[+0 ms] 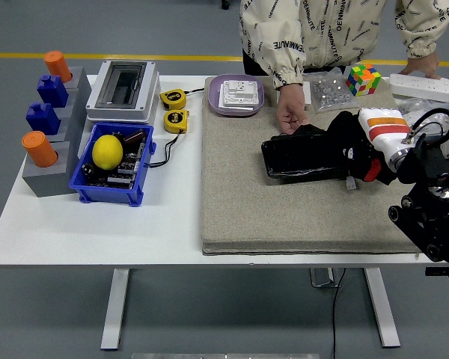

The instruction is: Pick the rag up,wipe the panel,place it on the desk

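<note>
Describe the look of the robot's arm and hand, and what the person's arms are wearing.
The right hand has black fingers, a white back with an orange stripe, a red patch beneath, and a looping black cable; its arm is black. The person's sleeves are cream with dark lettering and gathered cuffs.
</note>
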Robot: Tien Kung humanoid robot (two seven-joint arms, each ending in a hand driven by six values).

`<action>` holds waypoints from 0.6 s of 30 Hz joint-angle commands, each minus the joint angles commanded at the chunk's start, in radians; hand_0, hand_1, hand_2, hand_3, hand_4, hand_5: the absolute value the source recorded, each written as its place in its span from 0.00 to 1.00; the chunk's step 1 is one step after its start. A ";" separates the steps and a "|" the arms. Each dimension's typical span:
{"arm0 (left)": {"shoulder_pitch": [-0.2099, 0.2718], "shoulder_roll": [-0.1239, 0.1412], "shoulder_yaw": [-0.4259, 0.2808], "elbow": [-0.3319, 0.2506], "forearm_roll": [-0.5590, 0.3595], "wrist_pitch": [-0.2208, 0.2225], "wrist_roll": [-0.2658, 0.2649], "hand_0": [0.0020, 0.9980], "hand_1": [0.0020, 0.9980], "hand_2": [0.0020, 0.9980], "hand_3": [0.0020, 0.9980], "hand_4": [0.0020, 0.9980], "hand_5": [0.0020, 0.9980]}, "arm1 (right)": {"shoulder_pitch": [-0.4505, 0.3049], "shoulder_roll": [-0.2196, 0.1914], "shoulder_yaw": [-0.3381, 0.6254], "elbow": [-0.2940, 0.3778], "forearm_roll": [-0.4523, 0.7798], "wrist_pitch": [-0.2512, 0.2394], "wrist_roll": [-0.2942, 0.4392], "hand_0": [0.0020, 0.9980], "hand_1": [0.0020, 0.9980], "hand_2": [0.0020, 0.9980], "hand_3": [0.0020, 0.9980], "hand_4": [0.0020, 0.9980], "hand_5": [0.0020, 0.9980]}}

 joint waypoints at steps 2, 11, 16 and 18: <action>0.000 0.000 -0.002 0.000 0.001 0.000 0.000 0.64 0.66 0.68 0.57 0.61 0.51 | -0.006 -0.014 0.018 -0.009 -0.002 0.001 0.000 0.20 0.28 0.33 0.33 0.89 0.05; 0.001 -0.002 -0.008 -0.001 0.004 0.000 0.000 0.64 0.66 0.68 0.57 0.61 0.51 | -0.052 -0.079 0.107 -0.009 -0.019 0.003 -0.004 0.20 0.28 0.33 0.33 0.89 0.05; 0.001 -0.001 -0.010 -0.001 0.006 0.001 -0.001 0.64 0.66 0.69 0.57 0.61 0.51 | -0.074 -0.091 0.141 0.002 -0.027 0.007 -0.011 0.20 0.28 0.33 0.33 0.89 0.05; 0.001 -0.001 -0.010 -0.001 0.006 0.000 -0.001 0.64 0.66 0.69 0.57 0.61 0.51 | -0.088 -0.093 0.155 0.014 -0.033 0.009 -0.015 0.20 0.28 0.33 0.33 0.89 0.05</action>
